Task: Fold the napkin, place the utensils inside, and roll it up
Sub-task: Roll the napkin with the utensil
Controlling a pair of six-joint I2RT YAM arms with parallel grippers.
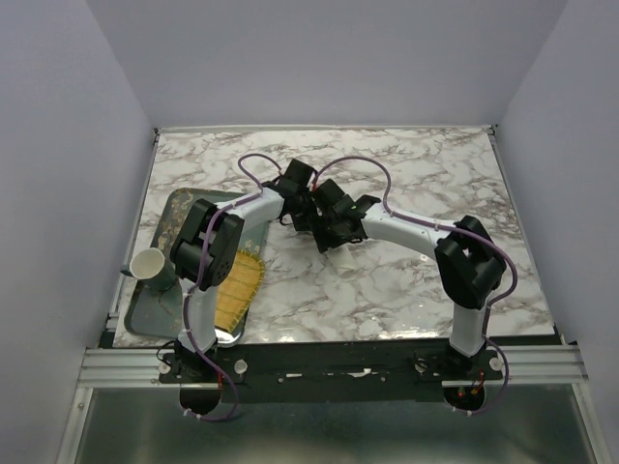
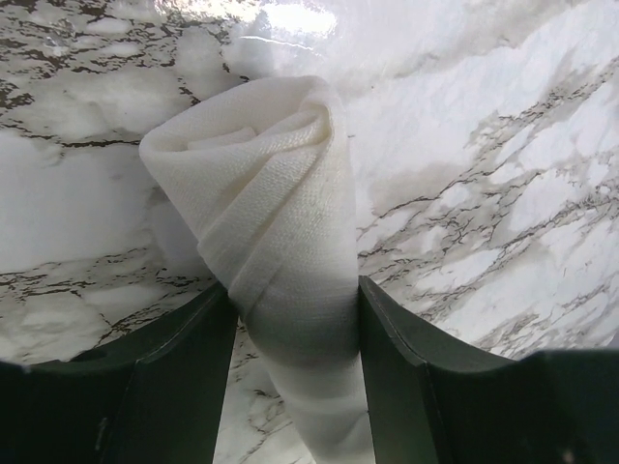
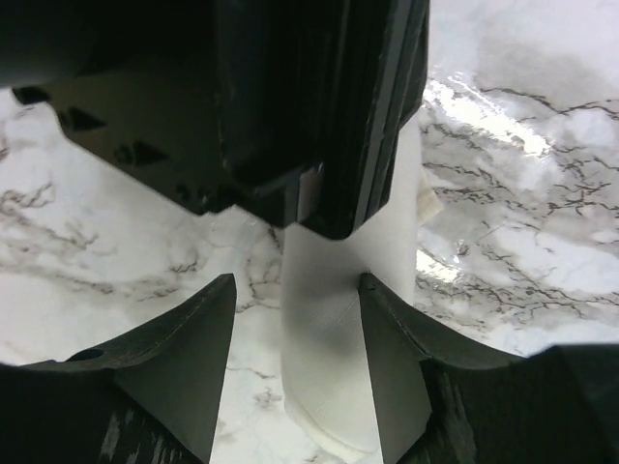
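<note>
Whatever the rolled napkin [image 2: 280, 222] wraps, its folds hide.

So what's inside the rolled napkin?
At the open end of the napkin, only spiralled cream cloth layers show, nothing metal. Whatever lies deeper in the roll is covered by the wraps.

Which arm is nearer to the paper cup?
Left. The left arm has its elbow right beside the cup, at the left rim of the tray. The right arm is far off, on the other side of the table.
</note>
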